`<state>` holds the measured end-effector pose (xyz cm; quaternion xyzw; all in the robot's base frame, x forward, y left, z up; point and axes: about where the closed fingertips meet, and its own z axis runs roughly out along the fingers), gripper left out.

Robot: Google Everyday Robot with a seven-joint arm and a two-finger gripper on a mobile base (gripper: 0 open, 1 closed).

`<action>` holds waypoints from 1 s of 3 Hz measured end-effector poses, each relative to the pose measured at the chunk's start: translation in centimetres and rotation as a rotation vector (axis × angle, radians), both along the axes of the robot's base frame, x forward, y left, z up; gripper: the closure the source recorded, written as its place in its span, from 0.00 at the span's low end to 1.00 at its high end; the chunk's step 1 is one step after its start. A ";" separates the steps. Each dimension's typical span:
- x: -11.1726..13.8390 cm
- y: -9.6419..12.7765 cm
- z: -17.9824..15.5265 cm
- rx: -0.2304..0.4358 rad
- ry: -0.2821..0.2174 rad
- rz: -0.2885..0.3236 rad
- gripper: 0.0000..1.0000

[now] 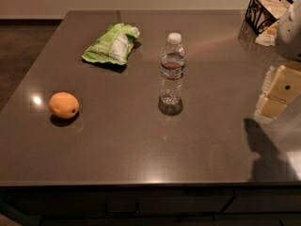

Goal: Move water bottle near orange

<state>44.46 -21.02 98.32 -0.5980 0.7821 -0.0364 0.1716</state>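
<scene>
Dark, glossy grey-brown tabletop [141, 149] fills most of the room's view, with a dim floor off to the left. Near the middle stands the small clear ribbed plastic water bottle [172, 69], upright, with its white cap on. The round orange fruit [64, 105] lies well apart from it, toward the table's left edge. A crumpled green snack bag [113, 44] lies further back, between the two. At the far right corner sits a black wire basket [259, 9]. The robot's cream-coloured gripper [276, 97] hangs over the right edge, well clear of the bottle and touching nothing I can see. Whether it is spread or closed, I cannot tell. Its shadow [263, 149] falls on the table below.
</scene>
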 end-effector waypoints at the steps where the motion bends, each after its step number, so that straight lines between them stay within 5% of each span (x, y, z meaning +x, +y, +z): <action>1: 1.8 1.7 0.3 0.060 -0.038 -0.026 0.00; 3: 6.6 5.9 0.1 0.204 -0.129 -0.045 0.00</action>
